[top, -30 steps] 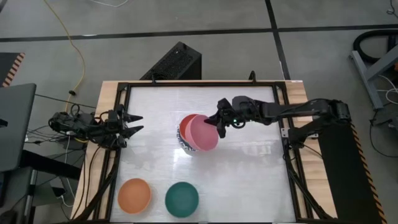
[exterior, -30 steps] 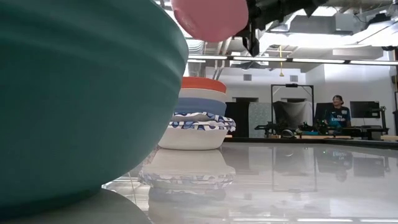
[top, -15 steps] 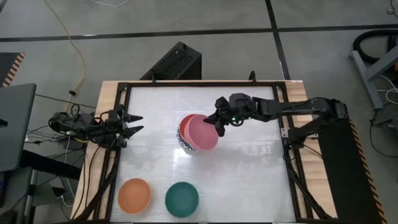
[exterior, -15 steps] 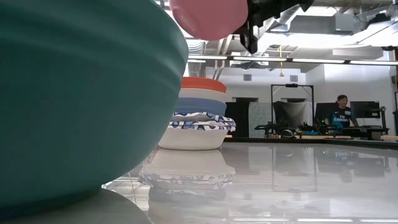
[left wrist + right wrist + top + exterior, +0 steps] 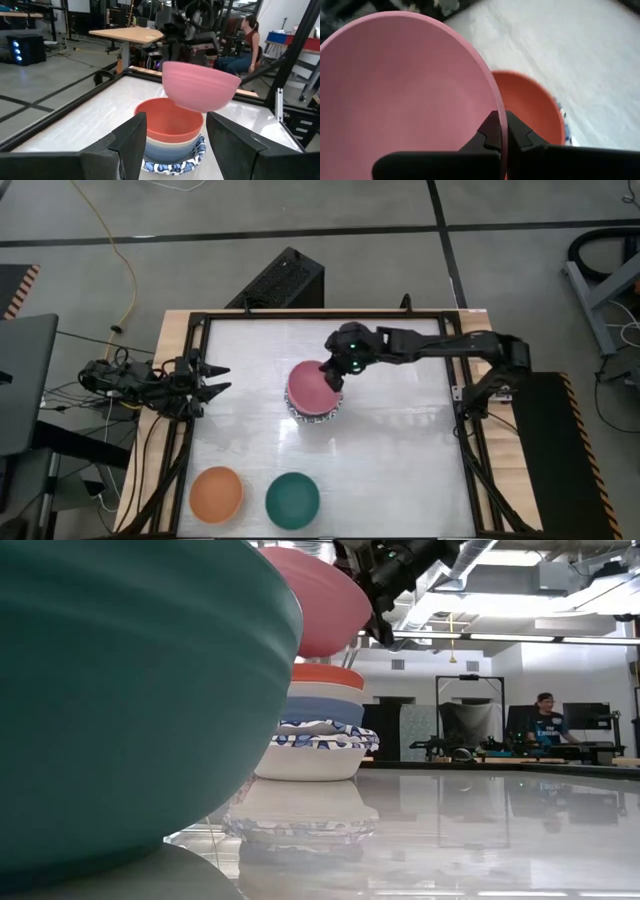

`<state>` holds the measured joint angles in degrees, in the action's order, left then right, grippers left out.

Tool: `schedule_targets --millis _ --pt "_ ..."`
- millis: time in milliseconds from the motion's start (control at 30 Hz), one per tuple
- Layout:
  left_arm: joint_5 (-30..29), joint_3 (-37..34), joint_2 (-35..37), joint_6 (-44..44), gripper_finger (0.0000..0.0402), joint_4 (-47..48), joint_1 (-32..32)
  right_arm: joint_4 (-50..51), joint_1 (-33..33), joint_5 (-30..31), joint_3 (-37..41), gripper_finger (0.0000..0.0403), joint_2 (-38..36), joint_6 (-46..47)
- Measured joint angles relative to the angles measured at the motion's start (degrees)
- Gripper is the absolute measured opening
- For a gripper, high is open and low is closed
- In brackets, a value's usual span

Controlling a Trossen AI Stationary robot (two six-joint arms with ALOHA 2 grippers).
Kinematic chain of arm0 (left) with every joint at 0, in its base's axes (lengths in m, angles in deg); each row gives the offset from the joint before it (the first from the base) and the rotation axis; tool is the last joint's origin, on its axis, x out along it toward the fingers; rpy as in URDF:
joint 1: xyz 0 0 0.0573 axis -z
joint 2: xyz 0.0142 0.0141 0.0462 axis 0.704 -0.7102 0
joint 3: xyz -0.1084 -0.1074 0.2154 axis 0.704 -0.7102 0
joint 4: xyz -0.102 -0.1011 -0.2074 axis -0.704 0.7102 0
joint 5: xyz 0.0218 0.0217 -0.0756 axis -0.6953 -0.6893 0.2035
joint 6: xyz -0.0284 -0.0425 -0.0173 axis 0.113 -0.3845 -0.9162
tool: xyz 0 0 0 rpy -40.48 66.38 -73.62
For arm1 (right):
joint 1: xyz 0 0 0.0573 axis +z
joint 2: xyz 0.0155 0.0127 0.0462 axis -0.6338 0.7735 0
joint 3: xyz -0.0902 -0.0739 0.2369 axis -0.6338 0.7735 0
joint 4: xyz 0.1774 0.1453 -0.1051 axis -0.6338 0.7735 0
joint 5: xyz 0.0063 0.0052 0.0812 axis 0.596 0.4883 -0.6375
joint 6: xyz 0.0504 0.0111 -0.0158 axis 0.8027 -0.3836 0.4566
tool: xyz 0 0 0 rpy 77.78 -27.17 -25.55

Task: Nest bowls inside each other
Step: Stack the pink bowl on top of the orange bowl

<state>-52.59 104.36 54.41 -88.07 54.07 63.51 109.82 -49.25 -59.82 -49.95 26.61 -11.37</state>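
The right gripper (image 5: 333, 373) is pinched tight on the rim of the pink bowl (image 5: 313, 386), one finger inside the wall and one outside, as the right wrist view shows. It holds the bowl in the air, tilted, directly over the stack of bowls (image 5: 318, 730) near the middle of the table (image 5: 400, 460). In the left wrist view the pink bowl hangs just above the red bowl (image 5: 169, 122) that tops the stack, with no visible gap between them; below the red one sit paler bowls and blue-patterned rims.

The right arm reaches in from the table's right edge, crossing the far half of the surface. The left gripper (image 5: 218, 378) waits at the left edge, its fingers standing apart and holding nothing, well apart from the stack.

The orange bowl (image 5: 216, 493) and the dark green bowl (image 5: 292, 498) sit side by side near the front edge, close to each other but not touching. The right half of the table, between the stack and the black frame rail, is bare white surface. A person (image 5: 545, 720) sits in the room beyond.
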Motion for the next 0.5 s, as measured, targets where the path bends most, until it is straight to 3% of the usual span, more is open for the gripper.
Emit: schedule_targets --millis 267,500 --pt "0.22 0.00 0.00 -0.83 0.0194 0.02 0.02 7.64 -0.03 -0.04 -8.14 0.0013 4.65 -3.78" --pt "0.19 0.00 0.00 -0.85 0.0194 -0.15 0.02 12.30 -1.25 0.07 -9.78 0.0013 6.57 -4.69"
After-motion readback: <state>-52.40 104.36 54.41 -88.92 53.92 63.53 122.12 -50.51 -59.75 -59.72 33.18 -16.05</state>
